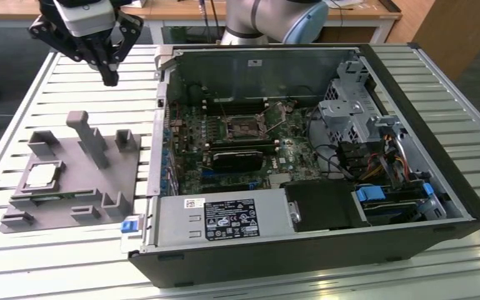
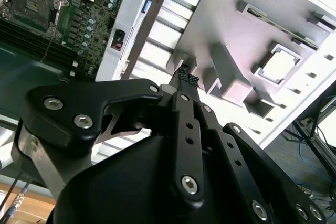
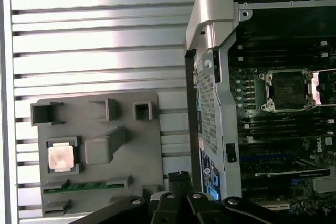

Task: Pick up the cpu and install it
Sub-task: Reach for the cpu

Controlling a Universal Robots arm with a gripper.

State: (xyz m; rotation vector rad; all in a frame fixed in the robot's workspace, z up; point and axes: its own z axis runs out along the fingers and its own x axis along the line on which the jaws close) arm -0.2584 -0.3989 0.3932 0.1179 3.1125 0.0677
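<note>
In the upper left of the exterior view, the gripper [image 1: 110, 76] hangs above the slatted table [image 1: 57, 100]. Its 2 fingers are drawn together to a point with nothing between them. Lower on the exterior view's left sits the grey fixture [image 1: 119, 169]. The cpu [image 1: 42, 177] lies flat in a square pocket near the fixture's left edge, well apart from the gripper. On the exterior view's right the computer case [image 1: 307, 256] lies open, and the socket [image 1: 244, 128] on its board looks unfilled.

In the second wrist view the fingertips [image 2: 186, 77] meet, holding nothing, with the fixture [image 2: 226, 24] beyond them. The cpu [image 2: 278, 65] shows its pale metal top, seated inside a raised rim.

In the first wrist view the cpu [image 3: 60, 157] rests in its pocket just beside a blocky post. The socket [image 3: 289, 90] inside the case is well apart from it. The fingertips [image 3: 178, 178] seem to sit over the strip of table between fixture and case.

The chip is probably light, stiff and thin. Its smooth top would give the pads little to bite on, and its underside is likely delicate. I judge 2 opposite side edges the safest hold, if the pocket's rim leaves room.
</note>
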